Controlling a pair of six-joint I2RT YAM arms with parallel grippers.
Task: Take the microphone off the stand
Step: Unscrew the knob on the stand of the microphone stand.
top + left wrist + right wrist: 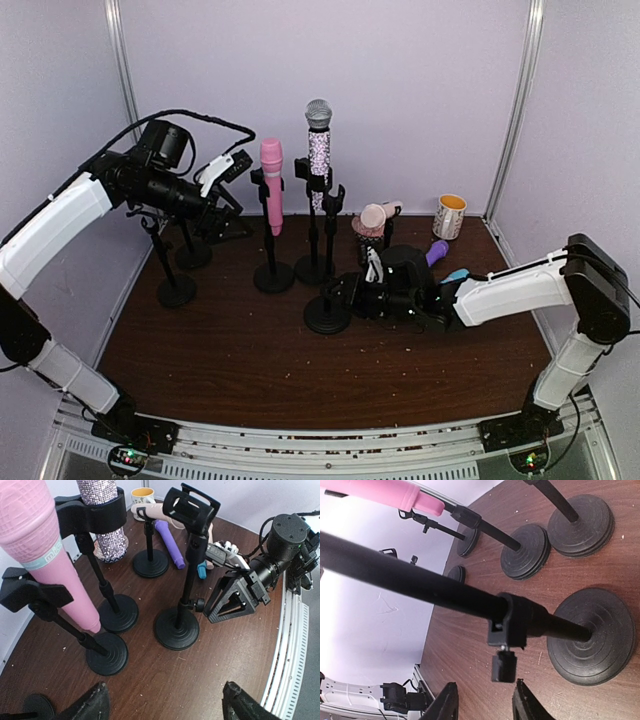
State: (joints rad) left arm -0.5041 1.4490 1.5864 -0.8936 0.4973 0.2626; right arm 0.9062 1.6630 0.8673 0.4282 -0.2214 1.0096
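1. The pink microphone (pixel 272 185) stands upright in the clip of its stand (pixel 273 277), left of centre on the tabletop (pixel 230 350). It is not yet lifted out. I take it as the task's item, judging from where the left arm is.
2. The left gripper (pixel 165 692) hangs high, near the pink microphone's head on its left side. The jaws are wide with nothing between them. This reads as an approach for a grasp on the body above the clip.
3. The right gripper (pixel 485 685) is low, just beside the pole of the empty stand (pixel 328 314), at its clamp joint (pixel 512 622). The jaws are part-way apart and hold nothing. It is probably parked clear of the left arm, or ready to steady a stand; I cannot tell which.
4. A glitter microphone (pixel 319 150) is also clipped upright, in the next stand to the right. The two stand close together, so a straight upward pull looks safest to avoid knocking it.
5. A purple microphone (pixel 169 542) lies flat at the back right, near a mug (pixel 450 215).
6. Surface: dark wood grain scattered with pale specks, with a metal rail (pixel 330 440) along the near edge.
7. Room: plain pale lilac walls (pixel 420 90) close in on three sides.
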